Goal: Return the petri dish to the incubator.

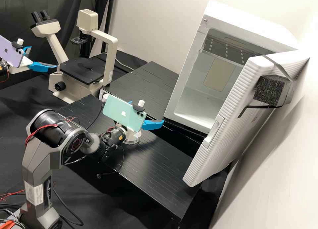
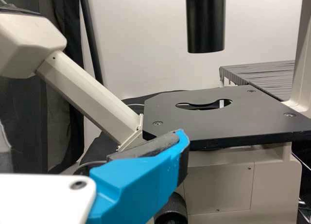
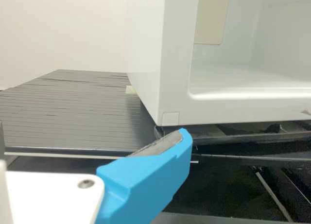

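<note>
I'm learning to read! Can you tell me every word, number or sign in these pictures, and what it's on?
No words or numbers are big enough to quote.
Green phone: a small pale logo.
Purple phone: a small pale logo.
Right arm: a white label, too small to read.
Orange sticker near its wrist: too small.

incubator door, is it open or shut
Open: in the high view the door stands swung out from the incubator, its pale inside in plain sight past the door's edge.
</note>
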